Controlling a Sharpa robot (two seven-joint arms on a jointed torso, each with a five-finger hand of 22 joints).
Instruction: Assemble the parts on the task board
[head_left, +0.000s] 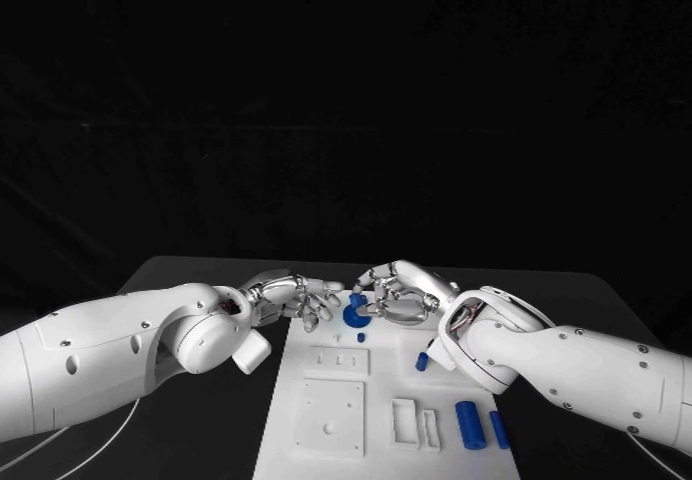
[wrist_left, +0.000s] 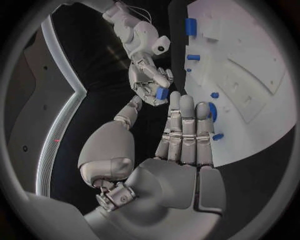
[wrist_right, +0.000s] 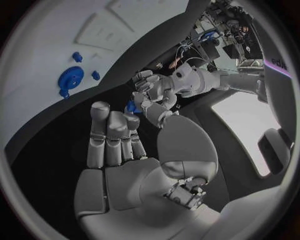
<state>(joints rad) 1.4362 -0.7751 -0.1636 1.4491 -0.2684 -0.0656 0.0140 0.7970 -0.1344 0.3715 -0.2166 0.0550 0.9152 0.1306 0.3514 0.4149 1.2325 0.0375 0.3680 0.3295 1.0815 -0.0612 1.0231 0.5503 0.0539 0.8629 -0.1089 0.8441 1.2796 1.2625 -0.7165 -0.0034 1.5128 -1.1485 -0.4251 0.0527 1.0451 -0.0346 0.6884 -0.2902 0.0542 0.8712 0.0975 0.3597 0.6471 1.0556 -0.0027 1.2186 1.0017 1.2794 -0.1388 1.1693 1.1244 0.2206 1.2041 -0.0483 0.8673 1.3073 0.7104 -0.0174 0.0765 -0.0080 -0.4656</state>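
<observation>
Head view: white task board (head_left: 332, 400) on the black table (head_left: 173, 275), its near end cut off by the frame. Both hands meet over its far end. Right hand (head_left: 397, 292) pinches a small blue part (head_left: 356, 299) between thumb and a finger; the part's shape and axis are too hidden to tell. A blue gear (head_left: 356, 316) lies flat on the board just below, partly covered. Left hand (head_left: 293, 296) holds nothing, fingers apart. Two blue cylinders (head_left: 470, 423) lie near the board's right edge, long axes running roughly toward the robot.
</observation>
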